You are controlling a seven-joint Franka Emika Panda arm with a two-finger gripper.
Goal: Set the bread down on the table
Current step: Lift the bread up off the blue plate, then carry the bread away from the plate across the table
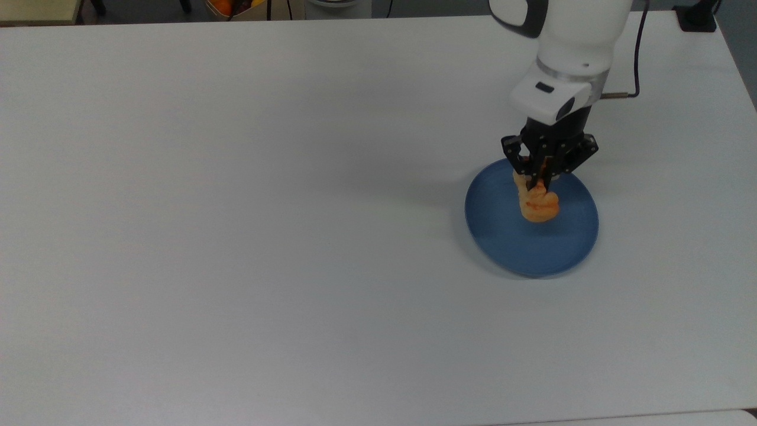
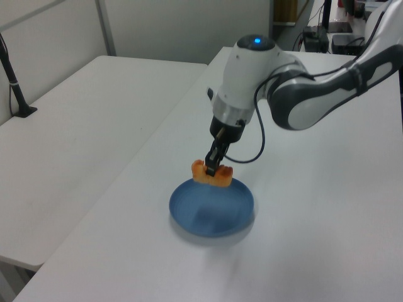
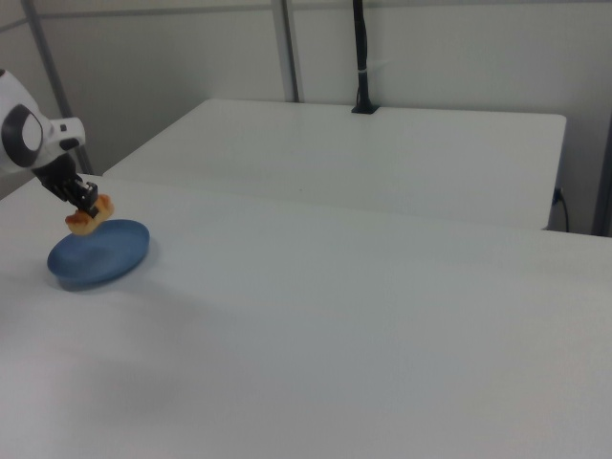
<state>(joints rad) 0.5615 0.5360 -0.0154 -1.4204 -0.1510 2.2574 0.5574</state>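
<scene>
Left view: we see the black fingers (image 2: 215, 155) clamped on the middle of the bread (image 2: 212, 175), with both ends of the roll protruding either side of them. The gripper (image 1: 540, 177) points down at a slight tilt and carries the bread in the air above the blue plate (image 1: 508, 236), clear of its surface. In the top view the bread (image 1: 537, 203) hangs over the plate's far half, near its rim. The plate lies on the table (image 1: 236, 207), close to the table's right edge in the top view. The white arm (image 2: 302, 94) reaches in from the table's far right corner. A black cable (image 1: 637, 53) loops beside the wrist. In the right view a second white table (image 3: 382, 153) stands behind, with a black pole (image 3: 361, 57) at its far edge.
</scene>
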